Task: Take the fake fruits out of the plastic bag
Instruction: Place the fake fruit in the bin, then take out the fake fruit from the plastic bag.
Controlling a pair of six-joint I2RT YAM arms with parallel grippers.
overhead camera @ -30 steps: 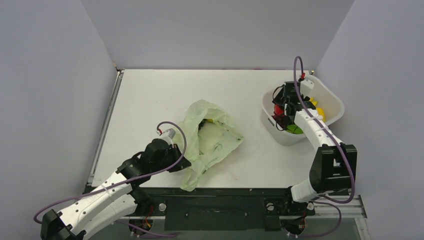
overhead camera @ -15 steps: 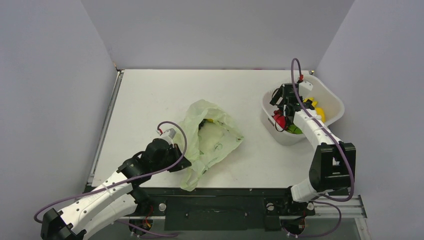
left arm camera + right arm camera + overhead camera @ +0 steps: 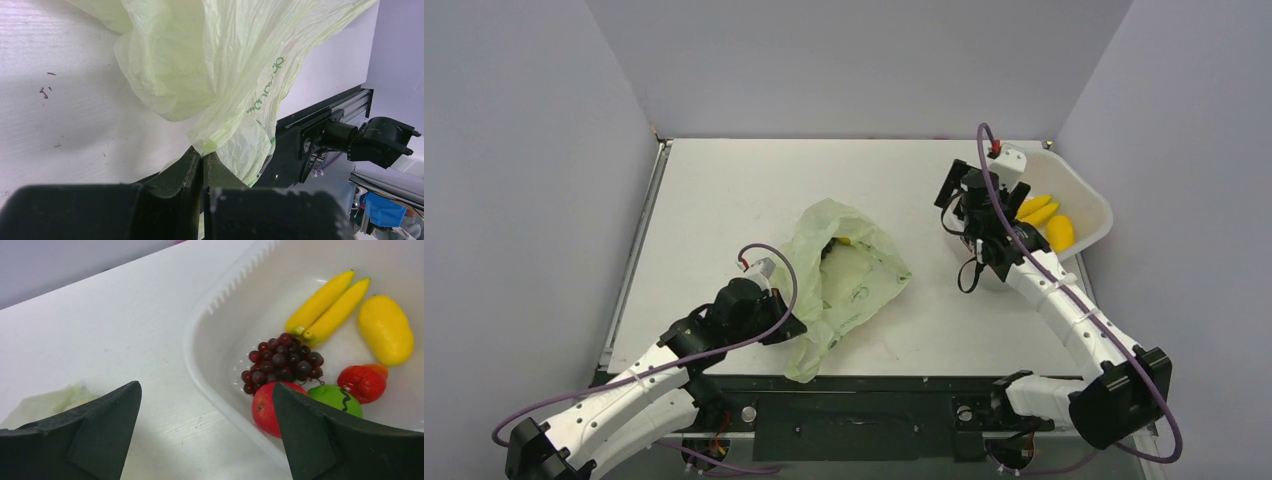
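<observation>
The pale green plastic bag lies crumpled at the table's middle, and something yellow shows in its mouth. My left gripper is shut on the plastic bag's near edge, with a pinch of film between the fingertips. My right gripper stands open and empty above the left rim of the white basket. In the basket lie fake fruits: a red apple, a green one, a small red one and a yellow one.
Two yellow bananas and a dark grape bunch also lie in the white basket at the back right. A corner of the bag shows left of the right gripper. Grey walls enclose the table.
My right gripper has opened wide, risen out of the basket and moved left over its rim, leaving the red fruit inside. The left arm and the bag have not moved.
</observation>
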